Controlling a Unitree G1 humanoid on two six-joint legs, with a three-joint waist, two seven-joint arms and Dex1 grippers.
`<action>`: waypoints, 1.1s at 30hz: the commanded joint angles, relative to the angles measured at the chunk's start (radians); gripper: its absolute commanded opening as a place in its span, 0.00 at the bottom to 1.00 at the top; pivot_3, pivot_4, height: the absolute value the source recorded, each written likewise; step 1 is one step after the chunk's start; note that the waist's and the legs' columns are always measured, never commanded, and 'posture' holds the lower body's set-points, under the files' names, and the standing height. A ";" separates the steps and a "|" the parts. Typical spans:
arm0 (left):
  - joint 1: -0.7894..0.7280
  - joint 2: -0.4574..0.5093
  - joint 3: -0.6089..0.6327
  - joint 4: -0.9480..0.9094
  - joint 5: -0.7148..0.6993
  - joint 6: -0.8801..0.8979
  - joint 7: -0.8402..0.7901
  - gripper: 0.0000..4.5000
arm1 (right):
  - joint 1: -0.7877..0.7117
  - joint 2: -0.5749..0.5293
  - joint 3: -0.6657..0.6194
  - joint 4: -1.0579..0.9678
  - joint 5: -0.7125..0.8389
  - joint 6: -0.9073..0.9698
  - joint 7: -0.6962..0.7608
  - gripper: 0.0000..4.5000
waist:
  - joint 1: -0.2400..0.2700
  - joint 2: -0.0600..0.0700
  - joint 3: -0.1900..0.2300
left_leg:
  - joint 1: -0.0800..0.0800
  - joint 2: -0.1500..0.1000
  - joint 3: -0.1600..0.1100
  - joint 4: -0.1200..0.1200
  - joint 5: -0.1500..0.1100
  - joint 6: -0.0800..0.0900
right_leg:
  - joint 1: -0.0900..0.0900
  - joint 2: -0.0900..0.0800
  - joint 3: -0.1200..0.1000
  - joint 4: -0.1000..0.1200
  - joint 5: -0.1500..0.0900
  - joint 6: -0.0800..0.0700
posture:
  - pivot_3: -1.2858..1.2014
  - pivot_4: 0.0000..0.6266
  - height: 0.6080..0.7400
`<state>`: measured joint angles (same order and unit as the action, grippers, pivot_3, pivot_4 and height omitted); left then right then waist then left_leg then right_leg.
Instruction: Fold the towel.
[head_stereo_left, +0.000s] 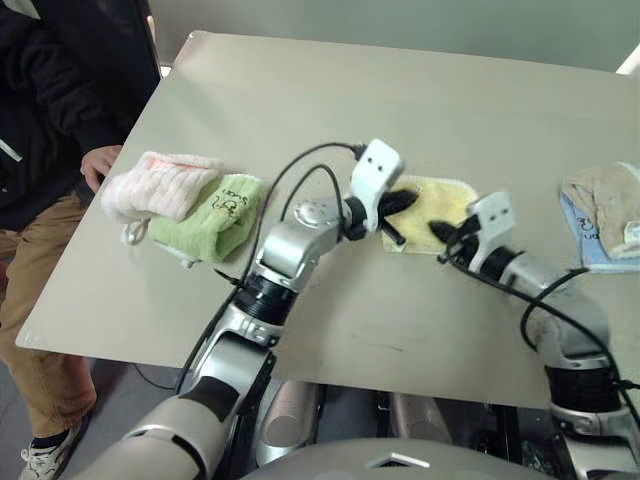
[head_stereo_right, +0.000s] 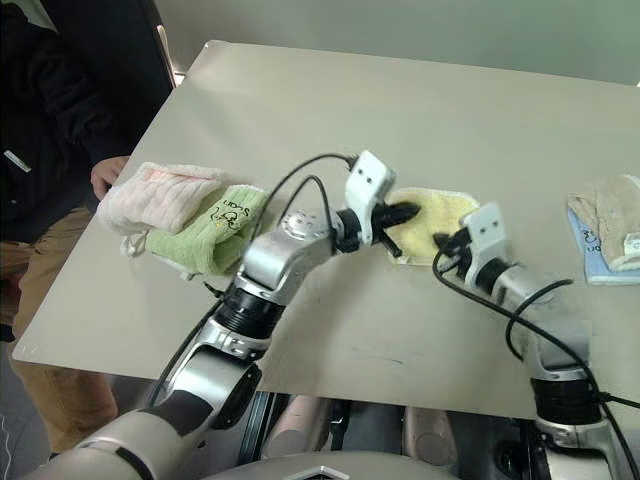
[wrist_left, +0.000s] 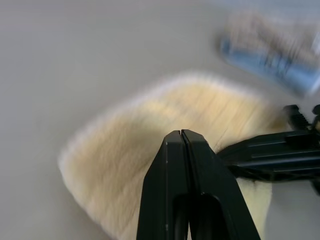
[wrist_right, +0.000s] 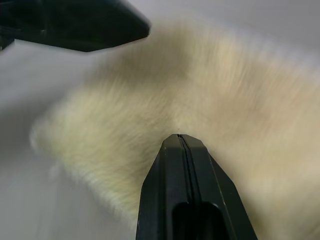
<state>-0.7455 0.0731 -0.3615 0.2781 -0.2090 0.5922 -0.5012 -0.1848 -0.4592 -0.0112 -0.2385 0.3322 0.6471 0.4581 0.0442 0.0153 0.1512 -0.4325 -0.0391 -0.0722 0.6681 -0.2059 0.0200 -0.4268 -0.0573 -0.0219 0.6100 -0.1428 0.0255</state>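
Note:
The pale yellow towel (head_stereo_left: 440, 203) lies flat and unfolded in the middle of the table, lighter hem along its near edge. My left gripper (head_stereo_left: 403, 202) hovers over the towel's left part, its fingers (wrist_left: 181, 150) pressed shut with nothing between them. From the right, my right gripper (head_stereo_left: 441, 232) comes in over the towel's near right corner, also shut and empty, its fingertips (wrist_right: 180, 145) just above the terry pile. The two grippers point toward each other and stand close together over the towel (wrist_right: 210, 90).
A pink fluffy towel (head_stereo_left: 160, 185) and a green towel with black writing (head_stereo_left: 215, 218) lie folded at the table's left. Beige and blue cloths (head_stereo_left: 605, 215) sit at the right edge. A person (head_stereo_left: 50, 100) stands at the left, hand (head_stereo_left: 98, 165) near the table (head_stereo_left: 400, 100).

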 joint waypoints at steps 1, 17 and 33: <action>-0.004 -0.011 -0.082 0.125 0.114 -0.089 -0.010 0.01 | 0.001 -0.005 0.040 0.038 -0.061 -0.004 -0.021 0.00 | -0.001 -0.001 -0.001 | 0.001 0.000 0.000 0.000 0.000 0.000 | 0.000 0.000 0.000 0.000 0.001 -0.001 | 0.52 0.24 0.99; 0.004 0.014 0.366 -0.286 -0.235 0.013 -0.038 0.01 | -0.054 -0.096 -0.211 -0.179 0.084 -0.007 0.046 0.00 | -0.007 -0.001 -0.001 | 0.007 0.000 0.001 -0.003 0.002 0.002 | 0.007 0.001 0.001 -0.001 -0.009 0.010 | 0.52 0.24 0.99; 0.185 0.236 0.436 -0.461 -0.285 0.089 -0.056 0.00 | -0.228 -0.102 -0.355 0.113 0.270 0.317 0.014 0.74 | -0.003 -0.001 -0.001 | 0.002 0.000 0.000 -0.004 -0.001 0.002 | 0.001 0.001 0.001 0.000 -0.006 0.002 | 0.52 0.24 0.99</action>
<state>-0.5686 0.2981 0.0588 -0.1247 -0.4750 0.6733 -0.5601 -0.3909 -0.5516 -0.3185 -0.1256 0.5655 0.9440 0.4639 0.0411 0.0139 0.1505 -0.4305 -0.0394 -0.0723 0.6645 -0.2067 0.0216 -0.4258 -0.0563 -0.0210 0.6100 -0.1486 0.0277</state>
